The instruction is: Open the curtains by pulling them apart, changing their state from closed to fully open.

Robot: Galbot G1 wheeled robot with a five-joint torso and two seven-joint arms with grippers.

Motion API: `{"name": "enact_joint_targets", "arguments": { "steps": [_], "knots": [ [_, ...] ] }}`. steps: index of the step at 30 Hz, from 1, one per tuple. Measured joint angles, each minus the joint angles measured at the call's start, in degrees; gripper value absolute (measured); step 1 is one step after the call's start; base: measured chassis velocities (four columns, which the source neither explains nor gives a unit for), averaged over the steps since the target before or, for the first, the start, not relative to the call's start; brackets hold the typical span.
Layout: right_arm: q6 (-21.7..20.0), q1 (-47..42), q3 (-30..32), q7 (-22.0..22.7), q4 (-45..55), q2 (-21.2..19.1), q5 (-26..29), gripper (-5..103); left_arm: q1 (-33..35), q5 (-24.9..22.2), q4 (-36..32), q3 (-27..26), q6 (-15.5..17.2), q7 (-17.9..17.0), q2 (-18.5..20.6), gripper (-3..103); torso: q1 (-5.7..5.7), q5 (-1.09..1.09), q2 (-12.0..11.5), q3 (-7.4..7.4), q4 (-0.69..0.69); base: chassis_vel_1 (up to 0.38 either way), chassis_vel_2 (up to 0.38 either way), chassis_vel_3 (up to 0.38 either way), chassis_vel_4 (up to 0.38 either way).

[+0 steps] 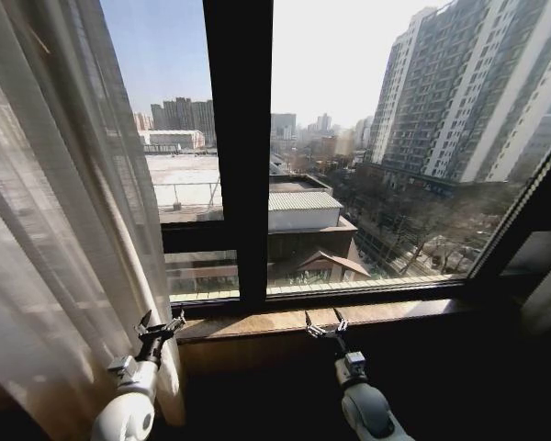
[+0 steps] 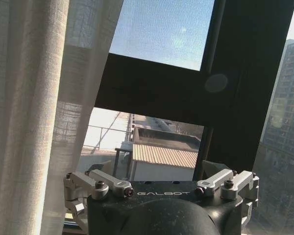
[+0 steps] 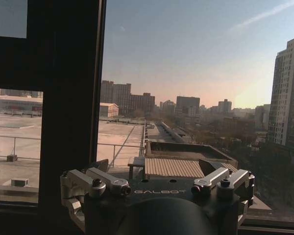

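Observation:
A sheer white pleated curtain (image 1: pixel 55 211) hangs bunched at the left of the window, with light coming through it. Its inner edge falls just beside my left gripper (image 1: pixel 163 322), which is held up near the sill, open, with no fabric between its fingers. In the left wrist view the curtain (image 2: pixel 34 117) hangs close to one side of the left gripper (image 2: pixel 157 176). My right gripper (image 1: pixel 325 323) is raised in front of the bare glass right of the centre post, open and holding nothing. The right wrist view shows the right gripper (image 3: pixel 157 171) facing the city outside.
A thick dark window post (image 1: pixel 239 138) stands between the two panes. A wooden sill (image 1: pixel 395 312) runs under the glass just beyond both grippers. A dark slanted frame (image 1: pixel 523 220) closes the right side. The wall below the sill is dark.

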Motion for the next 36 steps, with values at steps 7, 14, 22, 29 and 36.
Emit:
{"name": "enact_joint_targets", "arguments": {
  "steps": [7, 14, 22, 29, 36],
  "knots": [
    [0.0, 0.0, 0.0, 0.0, 0.0, 0.0, 0.0, 100, -4.84, -0.74, -0.08, 5.42, 6.7, -1.91, 0.55, 100, 0.0, 0.0, 0.0, 0.0, 0.0, 0.0, 0.0, 0.0, 0.0],
    [0.0, 0.0, 0.0, 0.0, 0.0, 0.0, 0.0, 100, -5.58, 0.21, 1.5, 4.57, 4.64, -0.65, 3.0, 100, 0.0, -0.04, 0.0, 0.0, -0.01, 0.0, 0.0, 0.0, 0.0],
    [0.0, 0.0, 0.0, 0.0, 0.0, 0.0, 0.0, 100, -6.38, 4.15, 7.29, -1.09, -5.54, 3.89, 11.28, 100, 0.0, -0.04, 0.0, 0.0, 0.01, 0.0, 0.0, 0.0, 0.0],
    [0.0, 0.0, 0.0, 0.0, 0.0, 0.0, 0.0, 100, -4.17, 6.86, 6.14, -1.75, -9.13, 4.32, 9.71, 100, 0.0, 0.0, 0.0, 0.0, -0.01, 0.0, 0.0, 0.0, 0.0],
    [0.0, 0.0, 0.0, 0.0, 0.0, 0.0, 0.0, 100, 1.55, 11.66, 3.92, -6.26, -14.57, 1.84, 4.82, 100, 0.0, -0.02, 0.0, -0.01, 0.0, 0.0, 0.0, 0.0, 0.0]
  ]
}}
